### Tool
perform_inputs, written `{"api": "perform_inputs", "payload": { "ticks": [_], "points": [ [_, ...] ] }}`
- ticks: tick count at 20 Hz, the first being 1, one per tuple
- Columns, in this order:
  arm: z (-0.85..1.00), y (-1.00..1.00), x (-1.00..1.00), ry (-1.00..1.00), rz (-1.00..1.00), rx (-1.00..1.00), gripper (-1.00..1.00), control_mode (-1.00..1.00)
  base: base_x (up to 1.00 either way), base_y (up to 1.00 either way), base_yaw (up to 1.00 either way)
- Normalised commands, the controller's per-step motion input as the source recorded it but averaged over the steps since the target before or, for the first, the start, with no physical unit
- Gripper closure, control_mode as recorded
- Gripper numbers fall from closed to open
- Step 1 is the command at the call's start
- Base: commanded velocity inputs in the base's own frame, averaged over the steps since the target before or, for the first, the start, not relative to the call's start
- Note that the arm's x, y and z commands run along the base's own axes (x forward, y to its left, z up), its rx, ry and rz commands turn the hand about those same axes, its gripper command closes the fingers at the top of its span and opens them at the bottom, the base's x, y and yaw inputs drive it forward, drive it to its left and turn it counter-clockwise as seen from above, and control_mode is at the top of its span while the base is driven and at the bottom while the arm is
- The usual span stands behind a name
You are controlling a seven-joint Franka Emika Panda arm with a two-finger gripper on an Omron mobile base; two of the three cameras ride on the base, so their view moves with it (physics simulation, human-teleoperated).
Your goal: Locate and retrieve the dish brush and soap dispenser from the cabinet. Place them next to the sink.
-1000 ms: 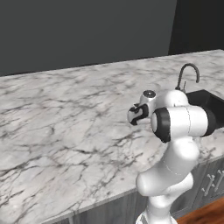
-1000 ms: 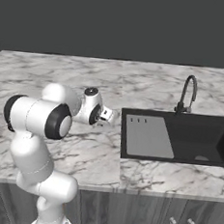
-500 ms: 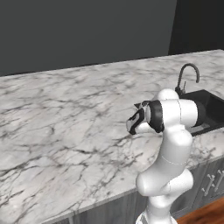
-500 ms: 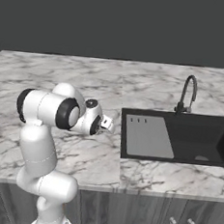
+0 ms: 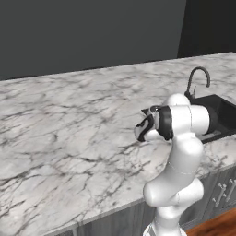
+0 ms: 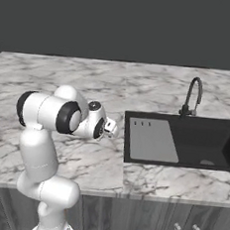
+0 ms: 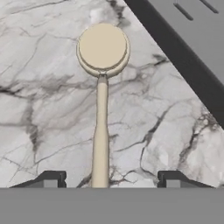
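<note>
Hand view looks straight down at marble, and the brush [image 7: 101,105] lies flat there between my two fingertips [image 7: 50,179], nearer the left one than the right. Its handle runs away from me up the view, and the round pale head sits at the far end, well ahead of my claw [image 7: 109,180]. My jaws stand wide apart, and neither tip touches the handle, so I have hold of nothing. The near end of the handle is cut off at the bottom of that view (I cannot tell how far back it reaches).

Ahead and to the right of my claw runs the black rim of the sink [image 7: 183,52], with the grey draining section beyond it. The brush head lies near that rim but clear of it, with bare counter [image 7: 52,113] between.

From the right base view my claw [image 6: 109,128] points down toward the counter [image 6: 90,80], just beside the sink's [image 6: 179,163] left edge, and the faucet [image 6: 192,97] stands well past it at the back rim. My own wrist covers the spot beneath, so the brush is hidden there.

From the left base view my claw [image 5: 144,129] is dark and small against the marble [image 5: 69,124], and the gap between its tips is too blurred to read. The sink [image 5: 223,115] is half hidden behind my arm, with the faucet [image 5: 197,83] rising above it.
</note>
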Motion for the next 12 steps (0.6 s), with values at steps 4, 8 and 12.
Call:
{"api": "perform_inputs", "payload": {
  "ticks": [4,8,12],
  "points": [
    [0.91,0.04,-0.41,0.05,-0.01,0.02,-1.0,-1.0,0.0,0.0,0.0],
    [0.92,0.0,-0.38,0.08,-0.01,0.11,-1.0,-1.0,0.0,0.0,0.0],
    [0.94,0.08,-0.47,0.14,-0.02,0.03,-1.0,-1.0,0.0,0.0,0.0]
  ]
}}
